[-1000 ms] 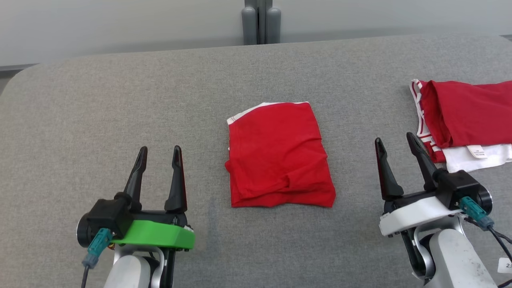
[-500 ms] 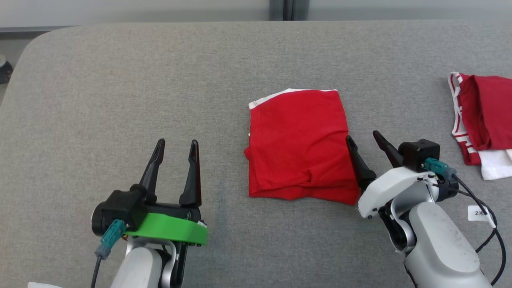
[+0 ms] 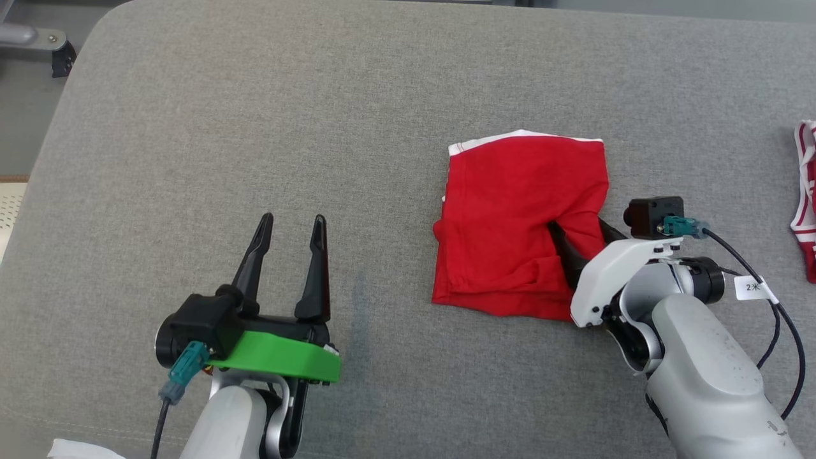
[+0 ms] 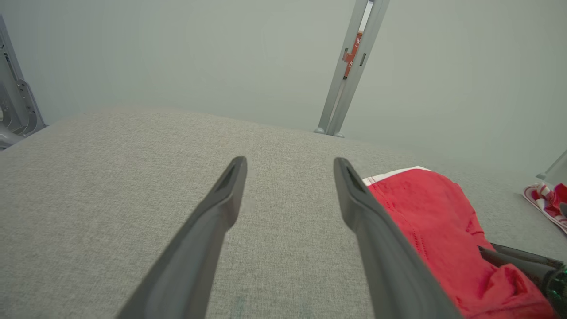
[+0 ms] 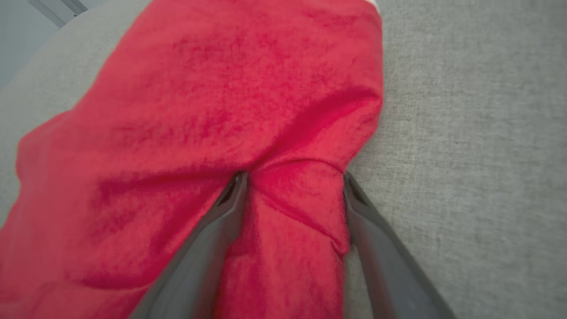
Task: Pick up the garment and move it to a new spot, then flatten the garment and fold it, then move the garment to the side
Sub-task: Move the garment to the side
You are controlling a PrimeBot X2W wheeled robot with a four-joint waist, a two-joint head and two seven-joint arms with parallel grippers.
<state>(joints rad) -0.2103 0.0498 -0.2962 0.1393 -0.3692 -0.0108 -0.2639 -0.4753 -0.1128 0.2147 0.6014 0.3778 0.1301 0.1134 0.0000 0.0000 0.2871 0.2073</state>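
Note:
The garment (image 3: pixel 510 210) is a folded red piece with a white band along its far edge, lying on the grey table (image 3: pixel 255 95). My right gripper (image 3: pixel 577 226) is pushed onto its right edge, open, one finger pressed into the cloth and the other at the edge. In the right wrist view a raised ridge of the garment (image 5: pixel 221 88) stands between the spread fingers of the right gripper (image 5: pixel 294 175). My left gripper (image 3: pixel 293 218) hangs open over bare table, well to the left of the garment. From the left wrist, the left gripper (image 4: pixel 289 160) is empty and the garment (image 4: pixel 425 212) lies to its right.
Another red-and-white garment (image 3: pixel 804 191) lies at the table's far right, also seen as a small heap (image 4: pixel 547 199). The table's rounded left corner and floor lie at upper left. A metal post (image 4: pixel 350 66) stands behind the table.
The camera has swung, shifting the whole picture. My right gripper has moved left onto the garment's right edge and rucked the cloth up between its fingers. The left gripper stays put.

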